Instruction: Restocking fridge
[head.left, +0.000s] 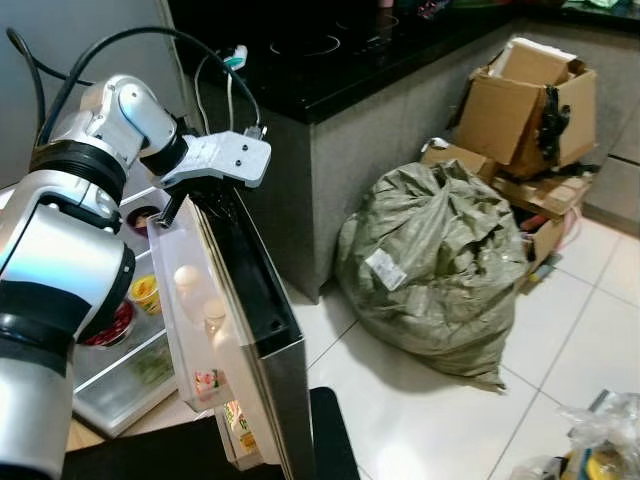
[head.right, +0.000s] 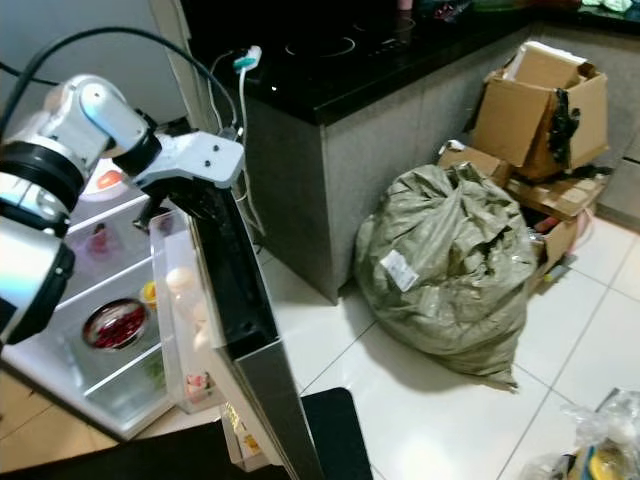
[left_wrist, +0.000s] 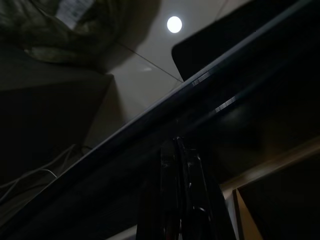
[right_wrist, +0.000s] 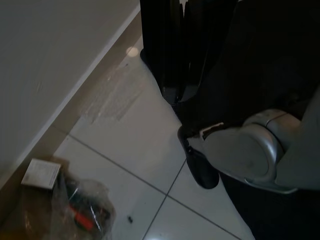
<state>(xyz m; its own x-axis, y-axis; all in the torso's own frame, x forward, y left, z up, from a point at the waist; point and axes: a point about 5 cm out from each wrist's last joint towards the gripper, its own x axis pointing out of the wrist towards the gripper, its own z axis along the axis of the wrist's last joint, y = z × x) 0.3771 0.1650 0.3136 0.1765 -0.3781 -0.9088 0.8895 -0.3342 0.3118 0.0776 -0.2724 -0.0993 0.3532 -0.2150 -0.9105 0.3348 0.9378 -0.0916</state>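
Left eye view shows white floor tiles (head.left: 420, 400) beside a black-topped counter (head.left: 330, 60). Against the counter slumps a big green sack (head.left: 435, 265), with cardboard boxes (head.left: 530, 110) behind it. The fridge door (head.left: 245, 320) stands open left of the sack; bottles (head.left: 190, 280) sit in its rack. The left gripper (head.left: 170, 205), fingers closed together, rests on the door's top edge. The right gripper (right_wrist: 175, 95) hangs clenched above the floor.

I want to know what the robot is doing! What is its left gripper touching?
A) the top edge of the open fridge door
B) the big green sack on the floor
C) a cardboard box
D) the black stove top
A: the left gripper rests at the top edge of the open fridge door, while the green sack and the cardboard boxes lie far off across the floor.
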